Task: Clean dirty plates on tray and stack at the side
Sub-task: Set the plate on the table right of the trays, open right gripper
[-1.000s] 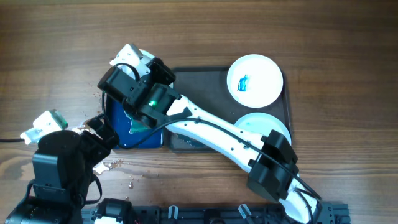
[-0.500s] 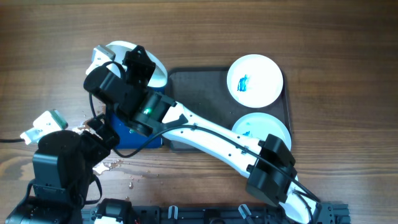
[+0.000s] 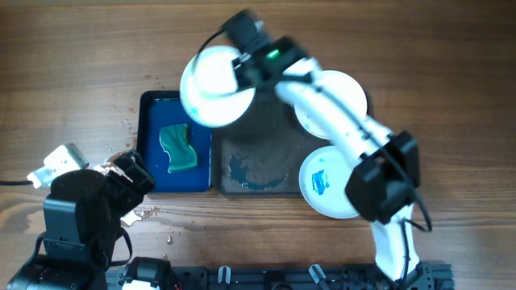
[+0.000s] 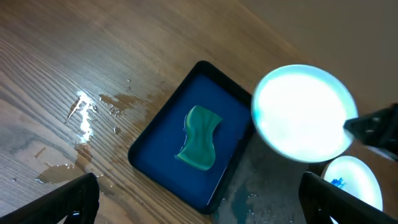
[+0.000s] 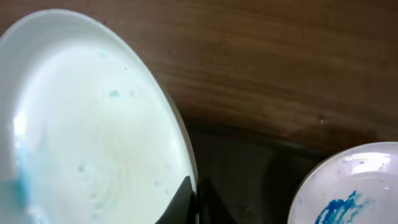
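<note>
right jaws clamped tight on the rim of one plate (image 3: 211,89), gripping at its 2 o'clock edge seen from above
wrist view: dark fingertips (image 5: 180,202) pinch the rim at 6 o'clock of the frame. Plate face fills the left side, mostly white with faint blue specks
held plate sits over the 11 o'clock corner of the grey tray (image 3: 274,137) and covers the 1 o'clock corner of the blue tray (image 3: 153,165)
second plate (image 3: 353,95) at the grey tray's 1 o'clock corner, partly under the right arm
third plate (image 3: 318,200) at its 5 o'clock corner, blue smear on it, edge poking over the rim
bluish puddle (image 3: 251,171) on the grey tray floor near 6 o'clock
green sponge (image 3: 179,147) lies in the blue tray
left jaws spread wide, nothing between them, at 8 o'clock of the desk (image 3: 72,56)
desk is brown wood grain, water splashes (image 3: 149,214) near the blue tray's 7 o'clock corner
</note>
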